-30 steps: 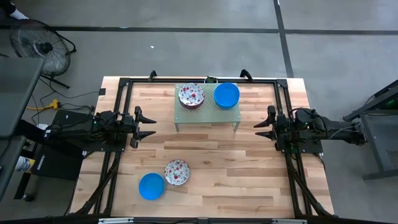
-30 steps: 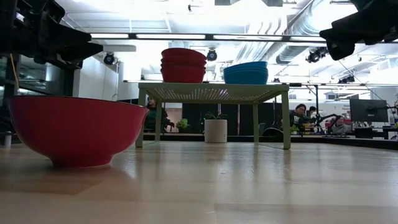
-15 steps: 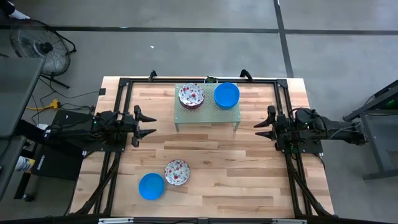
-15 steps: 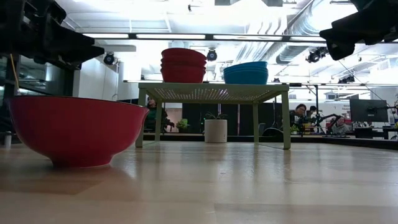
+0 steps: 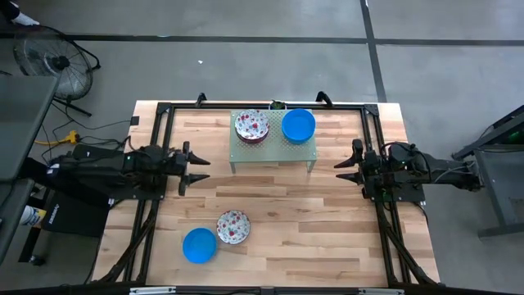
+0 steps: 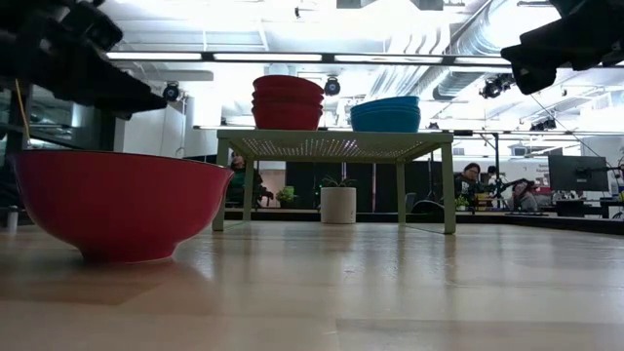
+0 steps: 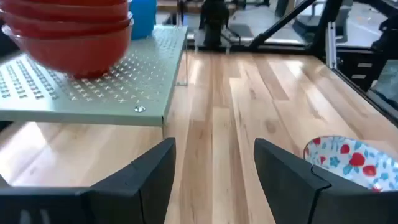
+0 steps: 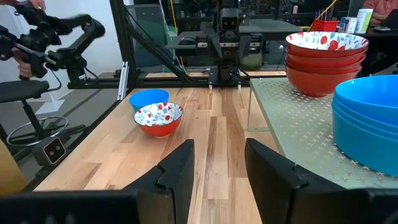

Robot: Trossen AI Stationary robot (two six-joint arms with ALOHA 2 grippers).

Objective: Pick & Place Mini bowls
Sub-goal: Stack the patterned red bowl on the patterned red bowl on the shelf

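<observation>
Two stacks of mini bowls stand on the green perforated stand at the table's far middle: floral ones with red outsides and blue ones. A single blue bowl and a single floral bowl rest on their bases on the table near the front left. My left gripper is open and empty above the table, left of the stand; its wrist view shows the stand's edge and the floral bowl. My right gripper is open and empty, right of the stand.
A black frame runs around the tabletop along its far, left and right sides. Bare wood lies between the stand and the two single bowls. In the low view the floral bowl's red outside stands close to the camera.
My left gripper has gone a little down toward the table, still open. The bowls and my right arm have kept still.
</observation>
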